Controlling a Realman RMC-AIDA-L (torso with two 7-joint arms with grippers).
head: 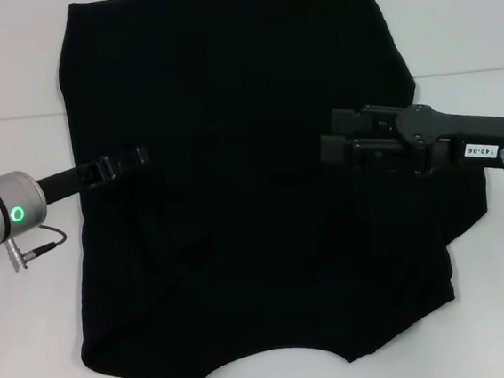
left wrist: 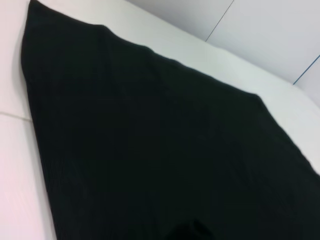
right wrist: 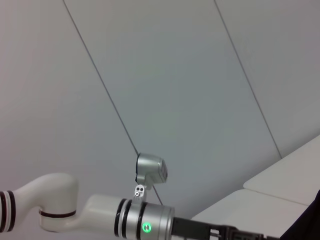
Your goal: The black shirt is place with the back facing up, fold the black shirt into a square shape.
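Black shirt [head: 235,110]: spread flat on table [head: 34,335]. Left gripper [head: 133,157] and right gripper [head: 330,146]: extended level over shirt from opposite side edges; right open, left finger state cannot be told.

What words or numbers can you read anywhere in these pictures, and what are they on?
"140-06": black print, seen upside down, on a small white sticker on the black body of the right arm behind the right gripper, which hangs over the large matte-black cloth shirt.

Nothing readable on the shirt, on the white table, or on the left gripper and its silver wrist, which shows only a green light ring.
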